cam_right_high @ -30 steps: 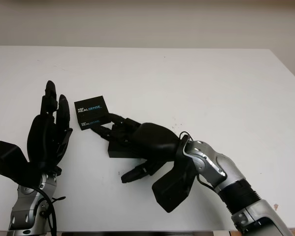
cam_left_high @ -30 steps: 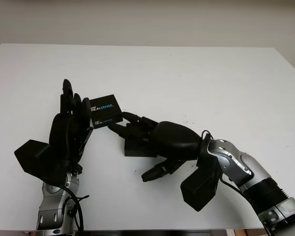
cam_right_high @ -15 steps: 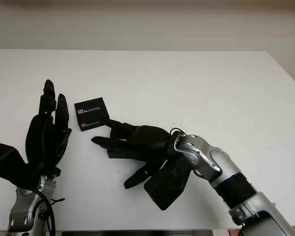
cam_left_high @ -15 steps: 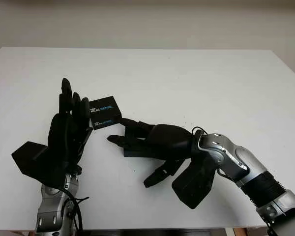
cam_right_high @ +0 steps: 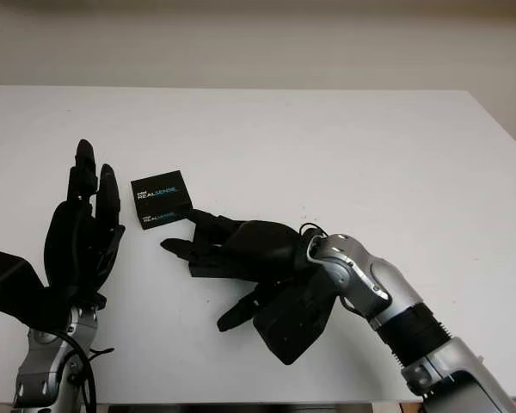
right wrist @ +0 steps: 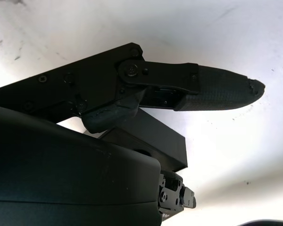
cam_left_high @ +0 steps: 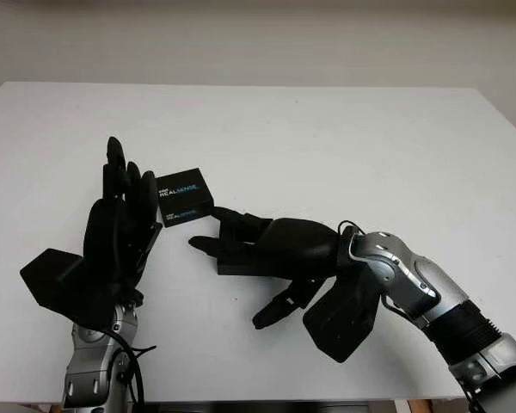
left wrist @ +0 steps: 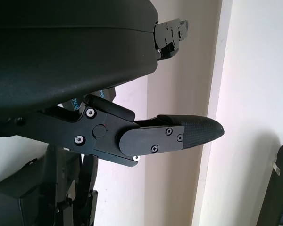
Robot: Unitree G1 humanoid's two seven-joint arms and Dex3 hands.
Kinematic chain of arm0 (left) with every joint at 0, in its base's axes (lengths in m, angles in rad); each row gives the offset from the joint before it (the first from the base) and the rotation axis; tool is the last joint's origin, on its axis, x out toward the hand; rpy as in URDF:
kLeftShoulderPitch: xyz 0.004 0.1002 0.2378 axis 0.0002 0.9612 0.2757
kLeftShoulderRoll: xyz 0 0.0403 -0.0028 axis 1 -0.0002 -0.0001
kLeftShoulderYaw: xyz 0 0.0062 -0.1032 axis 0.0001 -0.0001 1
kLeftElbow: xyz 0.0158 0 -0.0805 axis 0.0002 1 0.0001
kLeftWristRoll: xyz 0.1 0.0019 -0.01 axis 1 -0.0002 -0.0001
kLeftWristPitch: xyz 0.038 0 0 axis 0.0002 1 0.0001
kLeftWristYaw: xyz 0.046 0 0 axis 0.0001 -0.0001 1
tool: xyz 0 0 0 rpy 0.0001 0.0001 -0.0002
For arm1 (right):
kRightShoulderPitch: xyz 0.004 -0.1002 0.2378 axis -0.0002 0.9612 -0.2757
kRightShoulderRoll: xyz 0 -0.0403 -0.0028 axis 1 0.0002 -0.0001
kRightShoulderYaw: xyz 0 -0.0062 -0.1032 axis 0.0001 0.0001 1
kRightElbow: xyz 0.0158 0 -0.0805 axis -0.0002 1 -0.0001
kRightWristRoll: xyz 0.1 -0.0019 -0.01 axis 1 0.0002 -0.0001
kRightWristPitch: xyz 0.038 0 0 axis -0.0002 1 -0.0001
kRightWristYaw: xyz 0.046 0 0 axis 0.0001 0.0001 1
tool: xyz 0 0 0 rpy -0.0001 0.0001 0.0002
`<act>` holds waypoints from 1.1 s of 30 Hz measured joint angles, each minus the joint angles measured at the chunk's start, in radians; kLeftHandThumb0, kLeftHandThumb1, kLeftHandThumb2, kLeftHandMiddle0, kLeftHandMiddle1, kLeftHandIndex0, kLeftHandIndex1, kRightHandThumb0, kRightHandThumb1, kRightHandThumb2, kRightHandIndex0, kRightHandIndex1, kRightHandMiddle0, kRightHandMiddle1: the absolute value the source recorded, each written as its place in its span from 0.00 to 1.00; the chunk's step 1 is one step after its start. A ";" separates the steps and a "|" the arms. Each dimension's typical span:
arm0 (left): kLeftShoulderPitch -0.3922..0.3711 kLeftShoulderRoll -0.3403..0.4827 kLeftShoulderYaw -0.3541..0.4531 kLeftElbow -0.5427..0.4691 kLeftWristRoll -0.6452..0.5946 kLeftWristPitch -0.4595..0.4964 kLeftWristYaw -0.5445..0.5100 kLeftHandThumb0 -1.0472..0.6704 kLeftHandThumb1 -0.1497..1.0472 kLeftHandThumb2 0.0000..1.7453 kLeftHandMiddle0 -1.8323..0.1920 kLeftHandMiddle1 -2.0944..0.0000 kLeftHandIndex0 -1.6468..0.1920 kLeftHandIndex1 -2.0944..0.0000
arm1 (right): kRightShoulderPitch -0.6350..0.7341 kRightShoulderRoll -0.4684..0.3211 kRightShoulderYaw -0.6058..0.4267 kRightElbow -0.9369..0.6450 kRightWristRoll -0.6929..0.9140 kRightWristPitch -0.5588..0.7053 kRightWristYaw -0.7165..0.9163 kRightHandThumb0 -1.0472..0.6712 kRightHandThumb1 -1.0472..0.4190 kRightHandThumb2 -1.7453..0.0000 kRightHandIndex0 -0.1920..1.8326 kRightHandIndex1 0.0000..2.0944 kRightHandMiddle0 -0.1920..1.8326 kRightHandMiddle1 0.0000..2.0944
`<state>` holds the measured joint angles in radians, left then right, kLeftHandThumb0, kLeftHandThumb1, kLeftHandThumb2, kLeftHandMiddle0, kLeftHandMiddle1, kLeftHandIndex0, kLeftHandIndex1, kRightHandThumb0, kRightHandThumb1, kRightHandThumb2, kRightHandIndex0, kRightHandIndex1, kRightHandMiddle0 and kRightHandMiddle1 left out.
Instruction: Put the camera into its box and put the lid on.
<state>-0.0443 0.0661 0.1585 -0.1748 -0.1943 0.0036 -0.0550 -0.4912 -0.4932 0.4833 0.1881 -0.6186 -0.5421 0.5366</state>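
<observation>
The right hand (cam_left_high: 271, 249) hangs low over the black box (cam_left_high: 241, 265) at the middle of the white table (cam_left_high: 344, 146), fingers extended and gripping nothing; over the past second its wrist has rolled so the forearm lies flatter, while the box beneath has stayed put. Just to the far left sits the lid (cam_left_high: 184, 196), printed REALSENSE, unmoved. The left hand (cam_left_high: 120, 225) stands upright just left of the lid, released and empty, unchanged. Whether the camera already lies inside the box cannot be told. Judging by this, the lid remains to be fitted.
</observation>
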 measured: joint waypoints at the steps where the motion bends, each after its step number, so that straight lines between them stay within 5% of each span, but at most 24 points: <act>1: 0.000 0.000 0.000 0.000 0.000 0.000 0.000 0.18 1.00 0.27 1.00 1.00 1.00 1.00 | 0.017 0.001 -0.003 -0.005 -0.004 0.000 -0.028 0.05 0.00 0.65 0.00 0.00 0.00 0.00; 12: 0.000 0.000 -0.001 0.000 0.000 -0.005 0.000 0.19 1.00 0.27 1.00 1.00 1.00 1.00 | 0.143 0.052 0.007 0.002 -0.143 0.028 -0.291 0.08 0.00 0.65 0.00 0.00 0.00 0.00; 23: 0.000 0.000 -0.002 -0.010 0.008 -0.006 0.001 0.19 1.00 0.27 1.00 1.00 1.00 1.00 | 0.149 0.051 0.022 0.004 -0.191 0.052 -0.294 0.08 0.00 0.63 0.00 0.00 0.00 0.00; 33: 0.000 0.000 -0.001 -0.010 0.008 -0.010 0.000 0.19 1.00 0.27 1.00 1.00 1.00 1.00 | 0.145 0.082 -0.042 0.034 0.019 0.082 -0.258 0.11 0.00 0.65 0.00 0.00 0.00 0.00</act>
<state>-0.0443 0.0662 0.1574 -0.1849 -0.1860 -0.0067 -0.0549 -0.3460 -0.4114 0.4414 0.2216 -0.5998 -0.4602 0.2789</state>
